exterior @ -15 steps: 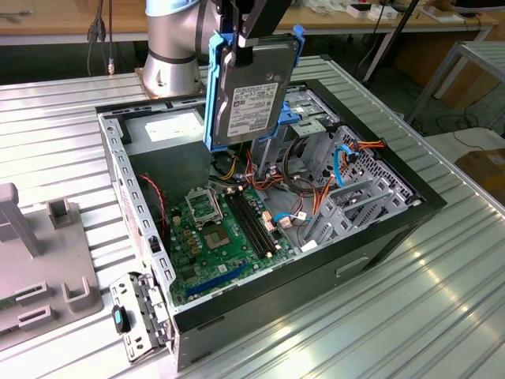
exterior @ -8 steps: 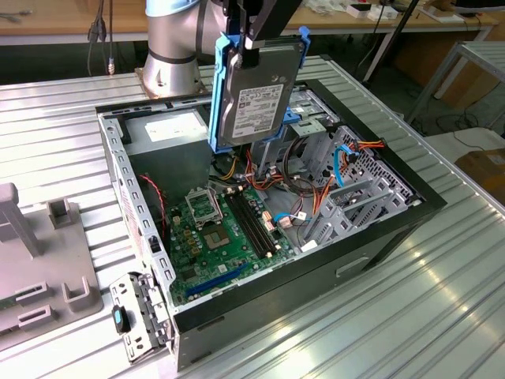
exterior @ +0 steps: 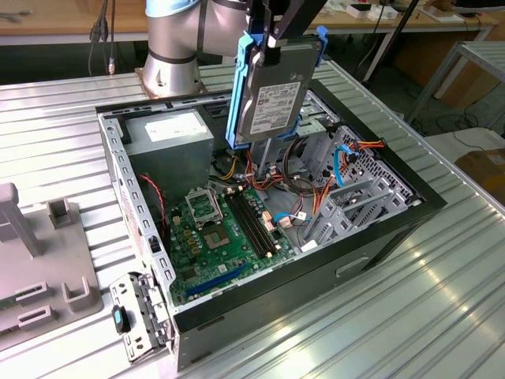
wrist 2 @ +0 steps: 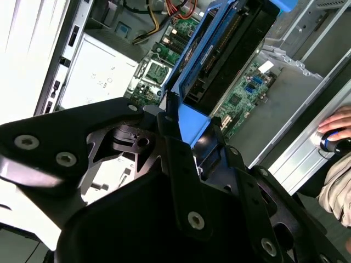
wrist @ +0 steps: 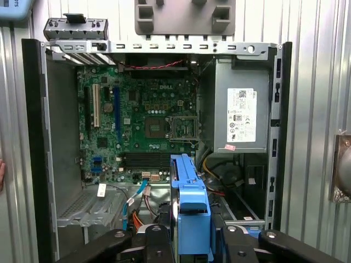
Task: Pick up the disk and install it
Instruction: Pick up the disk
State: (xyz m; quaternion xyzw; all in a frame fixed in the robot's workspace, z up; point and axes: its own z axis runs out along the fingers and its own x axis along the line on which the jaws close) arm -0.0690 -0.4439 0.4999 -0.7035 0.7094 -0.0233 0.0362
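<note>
Ribbed metal tabletop (exterior: 426, 316) is seen in the foreground of the exterior view, with an open computer case (exterior: 260, 296) laid on its side upon it. The disk (exterior: 272, 103) is held upright above the case, its white label turned to the camera and a blue rail at either edge. It is clamped at its upper end by the gripper (exterior: 271, 38), whose black fingers are closed on it. Below, a green motherboard (exterior: 217, 229) is exposed on the case floor. A grey power-supply box (exterior: 170, 134) is set towards the exterior view's left, and a grey drive cage (exterior: 359, 185) threaded with orange and blue cables is seen towards the exterior view's right. A grey moulded fixture (exterior: 39, 260) is laid on the tabletop at the exterior view's left, apart from the case.

In the second wrist view, the gripper (wrist 2: 189, 129) is pictured closest, its black body dominating the foreground. The disk (wrist 2: 219, 55) is gripped at its blue rail and extends away over the motherboard. A person's hand (wrist 2: 339, 120) is rested on a small dark object (wrist 2: 333, 145) beyond the case wall.

In the first wrist view, the disk (wrist: 186, 186) is shown edge-on, blue rail foremost. It is held in the gripper (wrist: 189, 235) over the open case, with the motherboard and power-supply box spread beneath it.
</note>
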